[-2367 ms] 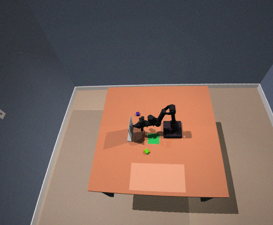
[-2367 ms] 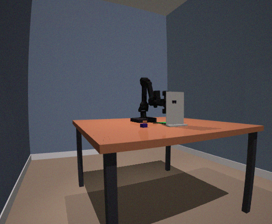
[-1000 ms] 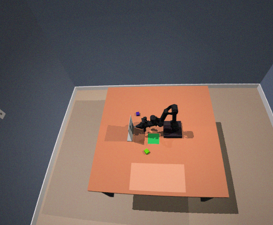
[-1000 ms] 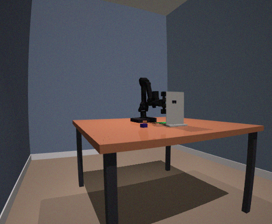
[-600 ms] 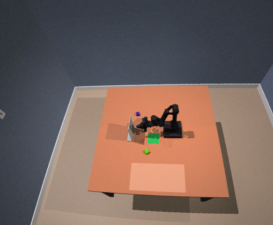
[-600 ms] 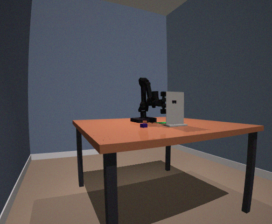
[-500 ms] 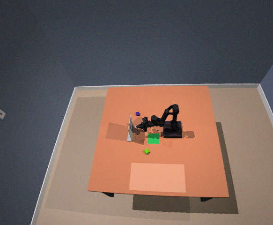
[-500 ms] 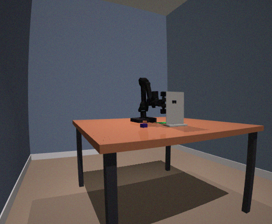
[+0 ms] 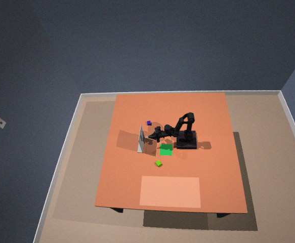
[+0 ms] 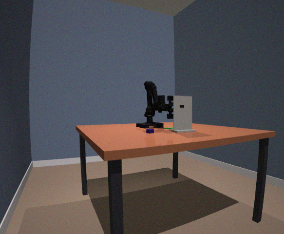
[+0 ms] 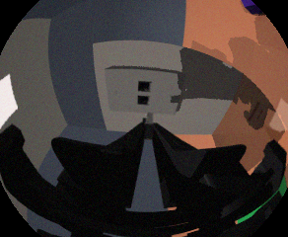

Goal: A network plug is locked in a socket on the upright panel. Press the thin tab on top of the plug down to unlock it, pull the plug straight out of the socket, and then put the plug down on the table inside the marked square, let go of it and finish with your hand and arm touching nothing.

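Arm [image 9: 178,126] [image 10: 150,96]: matte black, slim jointed links
Elbow: rounded, bulky
Base [image 9: 179,147] [image 10: 140,125]: black, low, squarish slab
Wrist section: chunky black blocks
Gripper [image 9: 148,137] [image 11: 148,126]: black; broad, angular fingers, tapering to narrow tips
Markings: too small to tell

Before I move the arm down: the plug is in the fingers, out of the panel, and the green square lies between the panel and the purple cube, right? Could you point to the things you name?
Not quite: the green square [image 9: 165,150] lies between the panel [image 9: 140,142] and the arm's base [image 9: 186,147], toward the lime cube [image 9: 158,163], as the top view shows. The rest stands.
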